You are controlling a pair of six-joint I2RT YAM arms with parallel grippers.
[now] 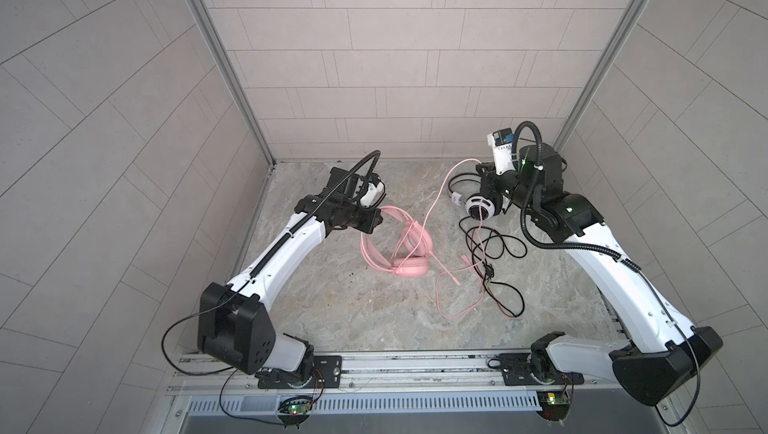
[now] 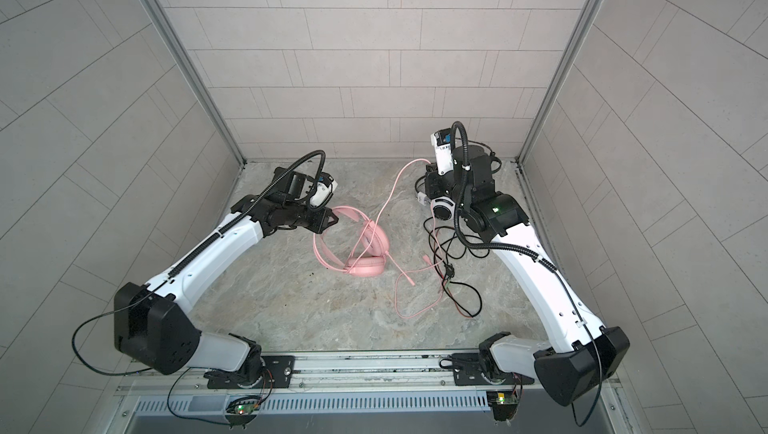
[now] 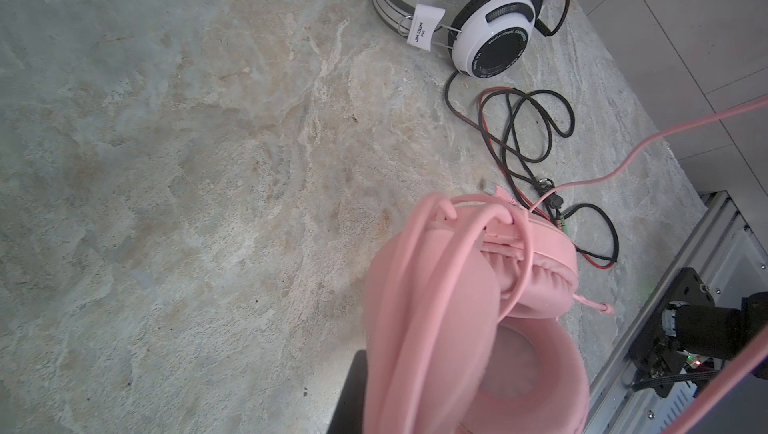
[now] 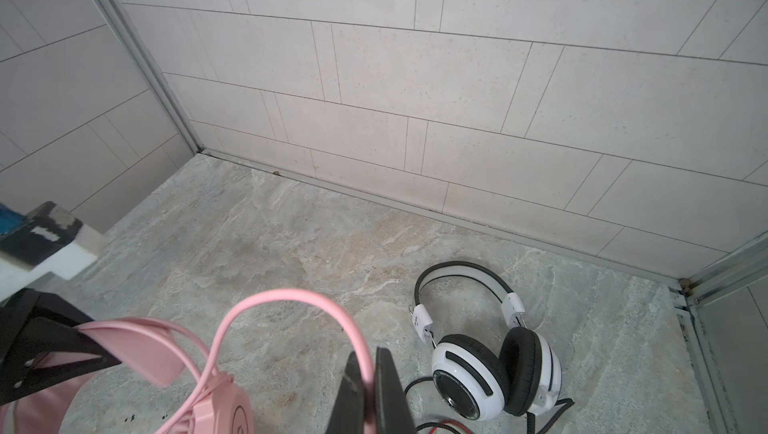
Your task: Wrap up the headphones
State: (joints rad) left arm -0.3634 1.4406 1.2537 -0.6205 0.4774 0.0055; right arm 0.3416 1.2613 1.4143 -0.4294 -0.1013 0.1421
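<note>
The stone-patterned surface [image 1: 332,307] fills the floor of the booth, and both arms reach in over it: the left arm [image 1: 282,253] from the near left, the right arm [image 1: 615,282] from the near right. The pink headphones [image 1: 411,267] sit about mid-surface, one ear cup flat down, the other propped above it, the headband arching up towards the left. The white-and-black headphones [image 1: 481,207] stand far right, near the back wall, just beside the right wrist. The pink cable [image 4: 291,292] climbs from the pink ear cups in a tall loop, while its slack lies on the surface across the black cable [image 3: 447,93], which sprawls in loose coils. The left pincer [image 1: 374,220] is clamped tight on the pink headband. In the right wrist view, the right pincer [image 4: 368,353] is pinched closed on the pink cable.
</note>
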